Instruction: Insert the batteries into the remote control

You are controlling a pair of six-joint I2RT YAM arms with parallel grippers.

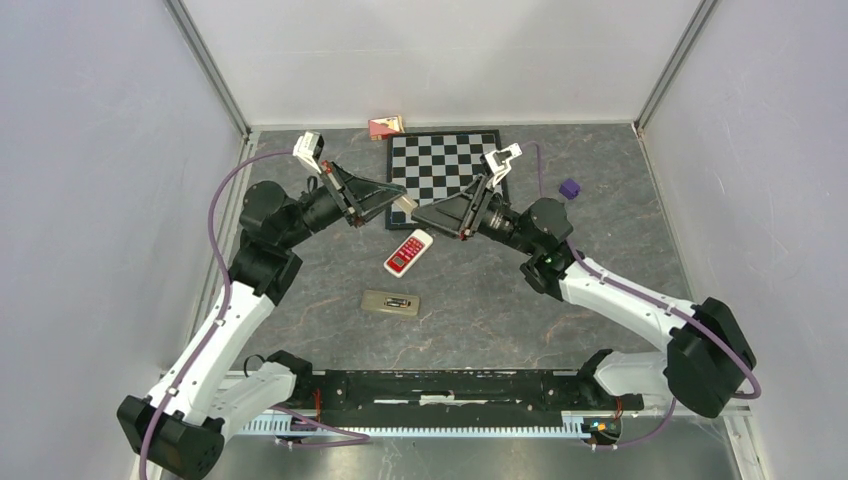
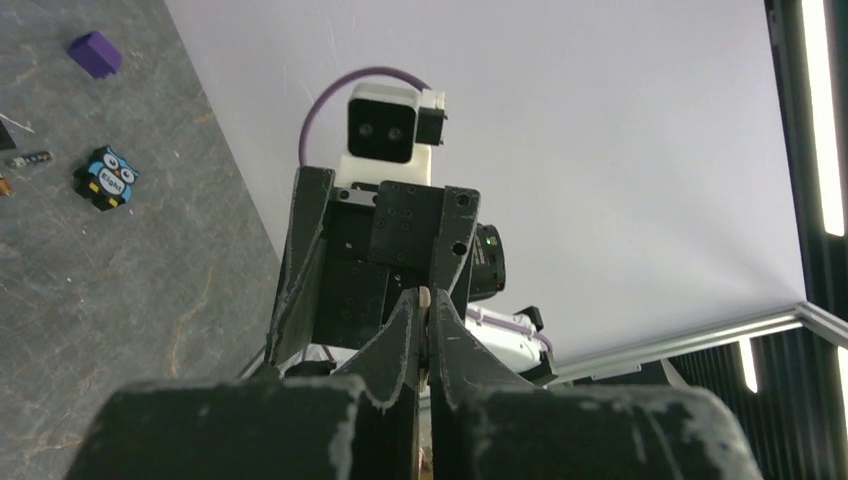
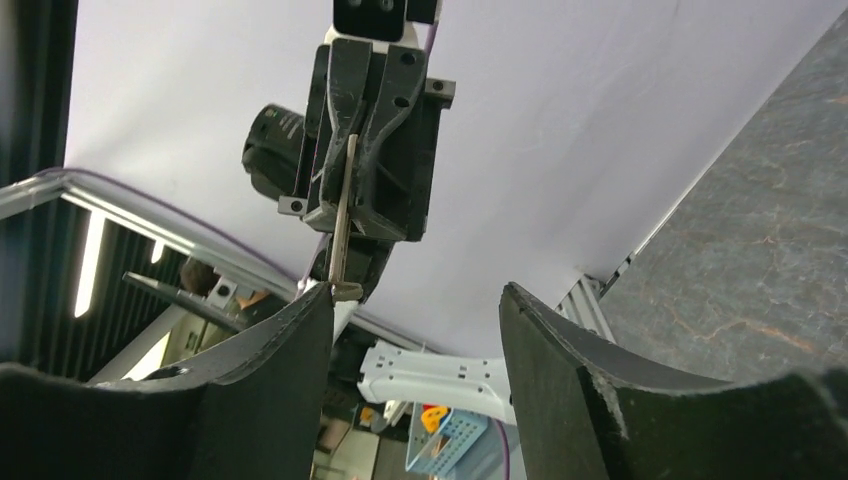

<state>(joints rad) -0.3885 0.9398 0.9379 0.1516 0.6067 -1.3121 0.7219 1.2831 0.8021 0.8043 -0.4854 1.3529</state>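
A beige remote [image 1: 391,303] lies face down on the table with a dark open slot in its back; I cannot tell what is in the slot. My left gripper [image 1: 396,205] hangs above the table, shut on a thin beige flat plate [image 2: 424,300]. The plate also shows edge-on in the right wrist view [image 3: 343,215]. My right gripper [image 1: 418,216] is open and empty, its tips facing the left gripper and close to the plate. One slim dark battery [image 2: 28,158] lies on the table at the far left of the left wrist view.
A white and red keypad remote [image 1: 408,252] lies just below both grippers. A checkerboard [image 1: 447,165] lies at the back, with a small red box [image 1: 386,126] behind it. A purple cube [image 1: 569,188] sits at the right. An owl-print block [image 2: 105,178] lies near the battery.
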